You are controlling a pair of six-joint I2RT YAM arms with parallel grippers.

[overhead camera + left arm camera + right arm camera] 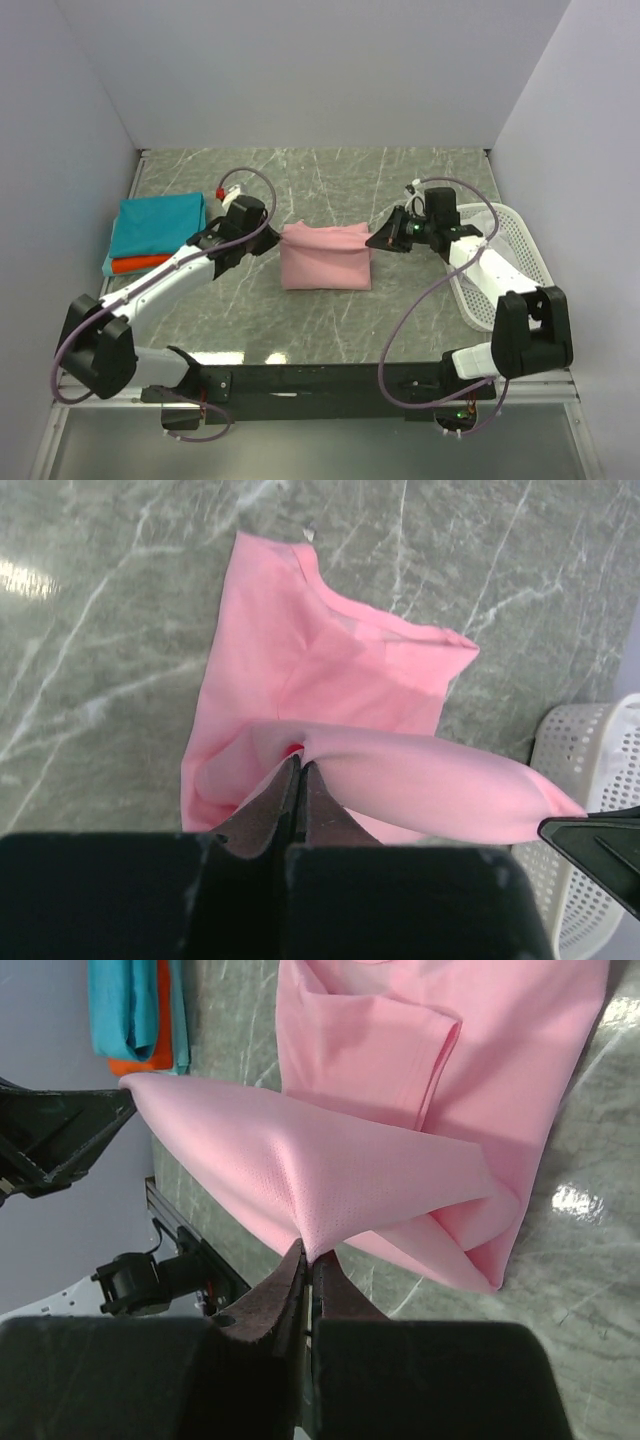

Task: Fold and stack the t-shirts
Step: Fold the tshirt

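Fingers pressed together, the left gripper (pixel 298 772) and the right gripper (pixel 308 1257) each pinch a raised edge of the pink t-shirt (pixel 325 258), which lies at frame center. At middle left are 3 stacked shirts, the teal t-shirt (pixel 158 222) on the orange-red t-shirt (pixel 140 264), on another teal one.

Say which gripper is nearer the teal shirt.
Left. The left gripper holds the pink shirt at its edge nearest the teal shirt; the right gripper holds its opposite edge, by the basket.

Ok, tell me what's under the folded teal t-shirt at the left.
An orange-red t-shirt lies under the teal t-shirt; only a strip of it shows along the near edge. The rest is covered, and another teal t-shirt lies beneath.
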